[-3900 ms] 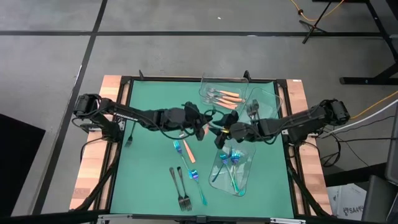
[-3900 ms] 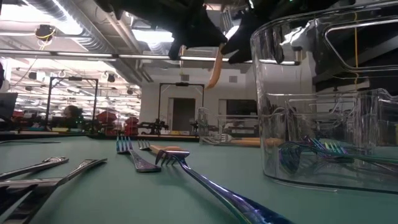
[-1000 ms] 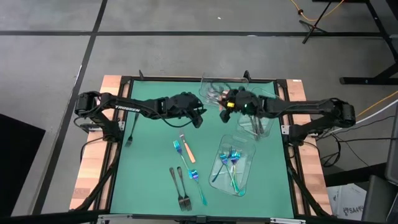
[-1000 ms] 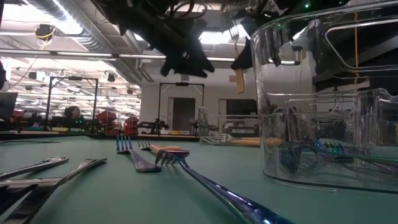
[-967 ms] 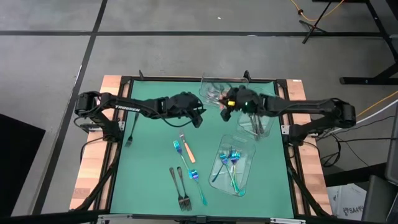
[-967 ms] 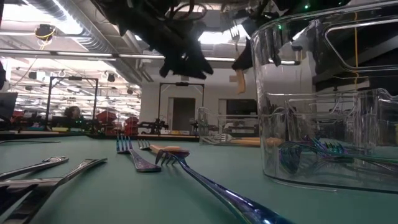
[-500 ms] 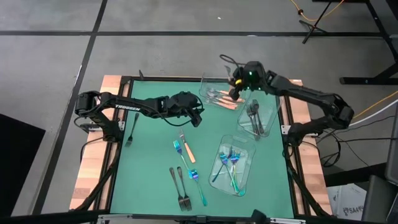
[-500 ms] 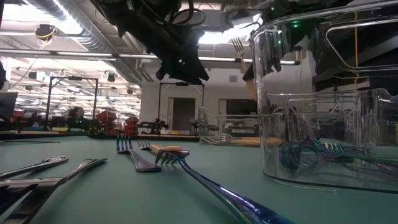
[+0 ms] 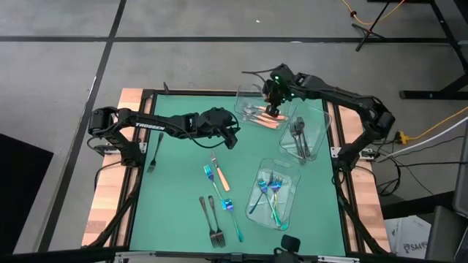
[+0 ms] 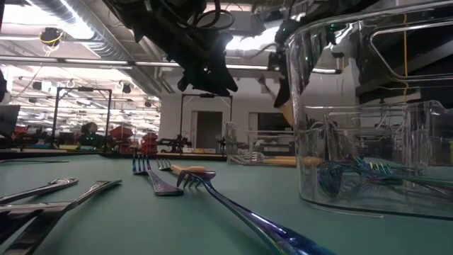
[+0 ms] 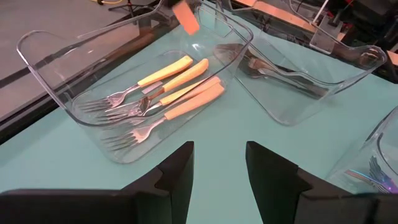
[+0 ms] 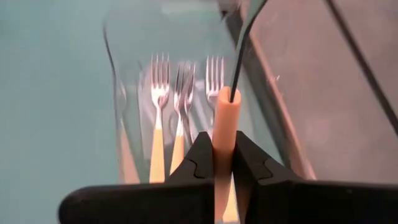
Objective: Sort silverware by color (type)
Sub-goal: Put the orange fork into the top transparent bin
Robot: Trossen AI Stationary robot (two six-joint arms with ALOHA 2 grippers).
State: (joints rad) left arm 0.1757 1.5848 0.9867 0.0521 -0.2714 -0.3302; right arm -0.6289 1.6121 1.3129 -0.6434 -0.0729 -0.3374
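The right gripper (image 12: 217,163) is clamped on an orange fork (image 12: 224,134) by its handle, hanging above the tray (image 9: 245,102) of orange forks. The left gripper (image 11: 217,163) waits part open and empty over the mat, near that tray. The fork looks light, stiff and slick, so I'd say the thicker handle is the place to pinch.

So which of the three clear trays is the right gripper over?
The clear plastic tray holding orange-handled forks, at the table's far edge; the right gripper holds another orange-handled fork above it.
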